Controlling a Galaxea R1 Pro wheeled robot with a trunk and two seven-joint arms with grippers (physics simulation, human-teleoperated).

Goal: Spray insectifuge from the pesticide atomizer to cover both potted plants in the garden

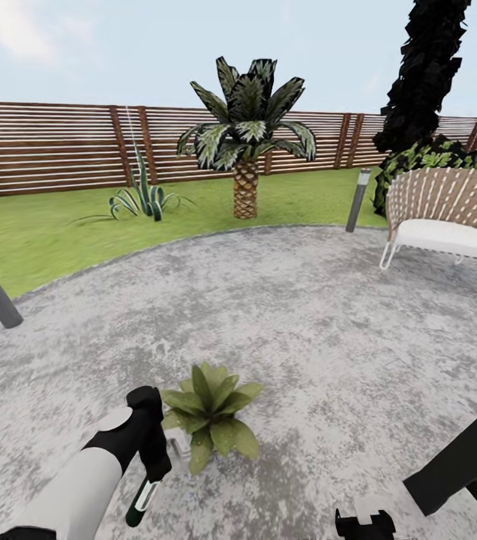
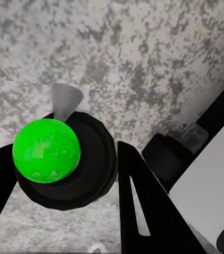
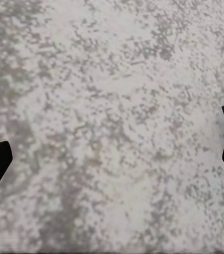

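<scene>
While the left pincer [image 1: 147, 480] hangs clamped on the pesticide atomizer [image 2: 64, 159], a potted plant [image 1: 210, 415] sits just beside it on the gravelly patio [image 1: 306, 315]. Right pincer [image 3: 112, 153] fingers stand apart over bare gravel. Behind stand a palm [image 1: 246, 142] and wooden fence [image 1: 43, 146].

Green-topped pesticide atomizer [image 2: 47, 153] in the left gripper [image 1: 152, 480], beside 1 leafy potted plant [image 1: 210, 414] (on gravel patio [image 1: 321, 315])
</scene>
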